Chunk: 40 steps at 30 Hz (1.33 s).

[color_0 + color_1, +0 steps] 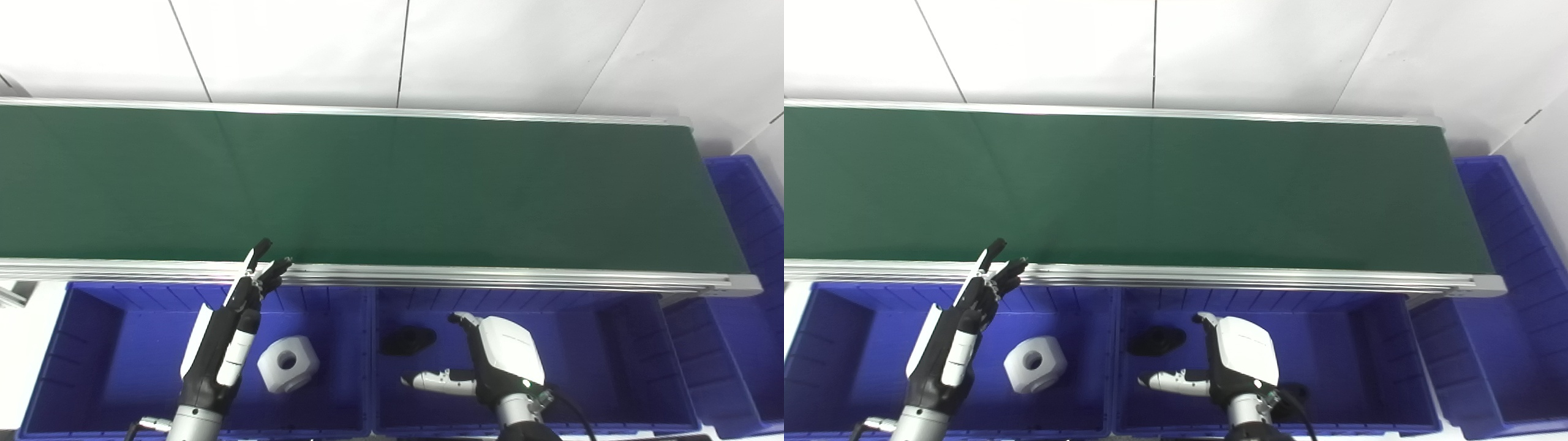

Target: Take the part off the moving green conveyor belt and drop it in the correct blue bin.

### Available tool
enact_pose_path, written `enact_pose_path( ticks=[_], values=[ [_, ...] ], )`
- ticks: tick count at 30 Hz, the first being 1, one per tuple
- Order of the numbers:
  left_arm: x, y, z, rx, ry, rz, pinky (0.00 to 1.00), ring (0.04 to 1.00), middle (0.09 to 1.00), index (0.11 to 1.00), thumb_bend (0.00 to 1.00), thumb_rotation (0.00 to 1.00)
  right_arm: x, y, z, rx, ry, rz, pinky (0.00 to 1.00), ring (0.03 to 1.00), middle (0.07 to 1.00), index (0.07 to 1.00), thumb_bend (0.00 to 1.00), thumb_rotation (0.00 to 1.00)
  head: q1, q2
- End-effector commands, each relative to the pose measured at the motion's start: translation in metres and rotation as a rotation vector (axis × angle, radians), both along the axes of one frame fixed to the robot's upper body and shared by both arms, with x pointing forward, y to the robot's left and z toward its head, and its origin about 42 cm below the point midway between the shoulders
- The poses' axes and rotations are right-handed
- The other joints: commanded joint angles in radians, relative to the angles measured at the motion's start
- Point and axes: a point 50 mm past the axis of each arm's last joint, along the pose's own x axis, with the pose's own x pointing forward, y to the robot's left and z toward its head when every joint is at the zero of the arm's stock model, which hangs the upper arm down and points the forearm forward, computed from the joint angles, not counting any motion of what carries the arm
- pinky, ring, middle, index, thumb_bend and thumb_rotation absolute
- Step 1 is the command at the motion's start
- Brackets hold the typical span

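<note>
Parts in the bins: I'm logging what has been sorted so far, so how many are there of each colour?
White parts: 1, the white part in the left bin.
Black parts: 1, the black part in the middle bin.
Total: 2. The green belt carries none.

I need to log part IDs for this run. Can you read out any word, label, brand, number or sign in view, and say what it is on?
No readable text anywhere in either view.
Green conveyor belt: plain, no markings.
Blue bins: only moulded ribs, no labels.
White part: blank faces and a round hole.
Black part: too dark to show any marking.
Left hand and right hand: no legible brand.
</note>
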Motion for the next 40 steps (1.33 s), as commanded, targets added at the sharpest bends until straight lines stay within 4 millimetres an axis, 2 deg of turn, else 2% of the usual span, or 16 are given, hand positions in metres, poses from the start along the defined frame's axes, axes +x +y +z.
enact_pose_path(
  ticks=[1,2,4,5,7,8,9,12,18,27,36,40],
  values=[
    [0.000,0.002,0.006,0.007,-0.056,-0.025,0.88,0.901,0.879,0.979,0.58,1.00,-0.007,0.019,0.035,0.240,-0.111,-0.070,0.57,0.689,0.768,0.796,0.96,0.88,0.008,-0.005],
    [-0.001,0.003,0.005,0.013,-0.053,-0.027,0.87,0.893,0.878,0.973,0.54,1.00,-0.012,0.026,0.046,0.364,-0.130,-0.108,0.60,0.705,0.767,0.790,0.89,0.95,0.023,-0.017],
    [-0.003,0.003,0.003,0.016,-0.041,-0.023,0.86,0.888,0.875,0.966,0.53,1.00,-0.019,0.039,0.060,0.605,-0.167,-0.183,0.61,0.713,0.767,0.786,0.86,0.97,0.036,-0.028],
    [-0.003,0.003,0.001,0.013,-0.038,-0.021,0.87,0.888,0.874,0.963,0.53,1.00,-0.022,0.046,0.058,0.704,-0.200,-0.199,0.61,0.709,0.765,0.782,0.85,0.97,0.058,-0.049],
    [-0.004,0.002,-0.003,0.004,-0.037,-0.014,0.87,0.884,0.872,0.958,0.53,1.00,-0.026,0.052,0.050,0.791,-0.252,-0.200,0.61,0.699,0.761,0.775,0.82,0.98,0.067,-0.060],
    [-0.005,0.001,-0.004,0.000,-0.038,-0.009,0.86,0.878,0.864,0.948,0.54,0.98,-0.028,0.052,0.044,0.802,-0.270,-0.190,0.62,0.711,0.772,0.783,0.81,0.98,0.074,-0.068],
    [-0.006,0.000,-0.006,-0.002,-0.038,-0.004,0.85,0.873,0.859,0.942,0.55,0.97,-0.029,0.048,0.029,0.777,-0.301,-0.169,0.64,0.721,0.780,0.786,0.81,0.98,0.086,-0.085],
    [-0.007,-0.003,-0.011,-0.004,-0.041,0.000,0.82,0.858,0.842,0.927,0.56,0.95,-0.034,0.036,-0.001,0.769,-0.349,-0.154,0.70,0.760,0.809,0.794,0.83,0.98,0.108,-0.106],
    [-0.010,-0.005,-0.013,0.006,-0.036,-0.018,0.81,0.854,0.837,0.922,0.56,0.94,-0.037,0.032,-0.021,0.799,-0.376,-0.114,0.72,0.789,0.828,0.797,0.88,1.00,0.139,-0.121],
    [-0.014,-0.010,-0.017,0.015,-0.053,-0.013,0.82,0.851,0.833,0.914,0.60,0.93,-0.042,0.030,-0.027,0.850,-0.382,-0.077,0.81,0.862,0.886,0.845,0.91,1.00,0.160,-0.126],
    [-0.017,-0.011,-0.018,0.006,-0.069,0.012,0.79,0.843,0.838,0.910,0.59,0.91,-0.046,0.027,-0.031,0.938,-0.358,-0.107,0.94,0.933,0.938,0.920,0.94,1.00,0.169,-0.139],
    [-0.018,-0.012,-0.019,0.003,-0.069,0.017,0.79,0.846,0.847,0.909,0.59,0.92,-0.045,0.026,-0.032,0.948,-0.355,-0.092,0.94,0.941,0.944,0.922,0.93,1.00,0.181,-0.146]
  ],
)
